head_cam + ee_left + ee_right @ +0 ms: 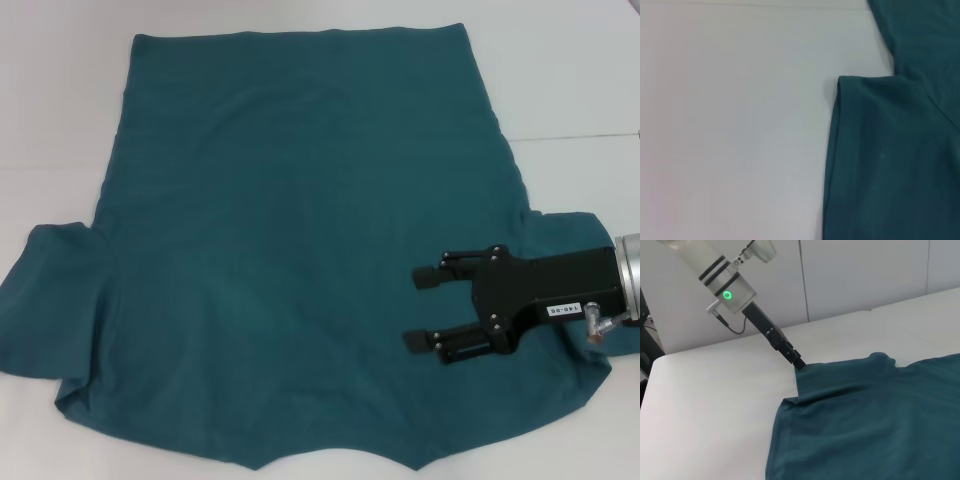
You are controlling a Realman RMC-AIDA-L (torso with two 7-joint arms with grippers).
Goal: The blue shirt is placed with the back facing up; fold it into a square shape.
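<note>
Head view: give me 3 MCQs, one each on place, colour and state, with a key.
1. Where is the right gripper?
A. Above the shirt's right sleeve side
B. At the shirt's far edge
C. Off the shirt, on bare table

2. What colour is the shirt?
A. Red
B. Dark teal-blue
C. White

3. How do the right gripper's jaws stand?
A. Shut on fabric
B. Open, holding nothing
C. Out of view

Key:
1 A: the right gripper is over the blue shirt near its right sleeve, pointing toward the middle.
2 B: the cloth is plain dark teal-blue on the white table.
3 B: a clear gap shows between the jaws, with nothing in it.

The left gripper shows only in the right wrist view, at the shirt's edge.
</note>
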